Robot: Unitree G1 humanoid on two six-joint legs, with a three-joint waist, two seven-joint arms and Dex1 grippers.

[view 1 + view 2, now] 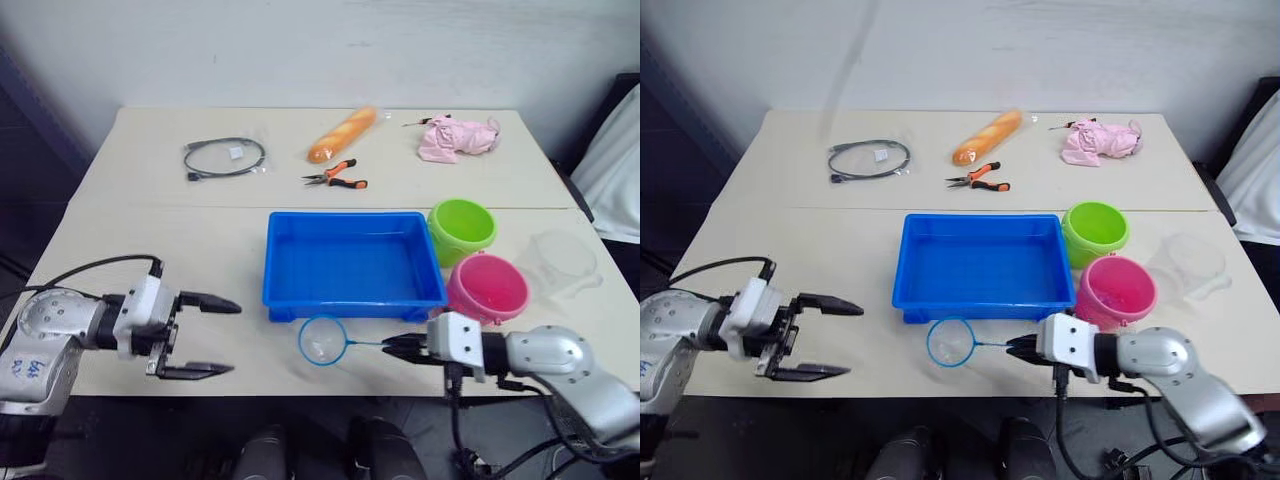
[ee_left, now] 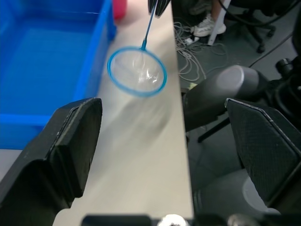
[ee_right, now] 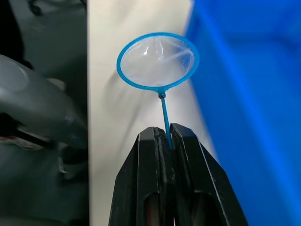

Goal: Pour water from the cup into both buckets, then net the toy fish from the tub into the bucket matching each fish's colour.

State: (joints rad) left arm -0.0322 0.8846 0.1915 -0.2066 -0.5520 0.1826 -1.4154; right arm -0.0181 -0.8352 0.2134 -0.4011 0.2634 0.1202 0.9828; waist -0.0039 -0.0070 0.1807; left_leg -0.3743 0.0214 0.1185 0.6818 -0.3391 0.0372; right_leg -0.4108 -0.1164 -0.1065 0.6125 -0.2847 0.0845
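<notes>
The bright blue tub point(image 1: 352, 300) sits mid-table. Right of it stand the lime green bucket point(image 1: 461, 230) and, nearer me, the pink bucket point(image 1: 487, 288). The clear cup point(image 1: 563, 260) stands further right. The toy fish are out of view. My right gripper point(image 1: 392, 346) is shut on the thin handle of a small blue-rimmed net point(image 1: 322, 340). The net's hoop point(image 3: 157, 60) lies just off the tub's front wall, near the table edge. My left gripper point(image 1: 215, 338) hangs open at the front left, well apart from the net point(image 2: 137, 71), with nothing between its fingers.
Along the back of the table lie a coiled black cable point(image 1: 224, 157), an orange baguette-shaped toy point(image 1: 343, 134), orange-handled pliers point(image 1: 337, 178) and a crumpled pink cloth point(image 1: 457, 138). The table's front edge runs just under both grippers.
</notes>
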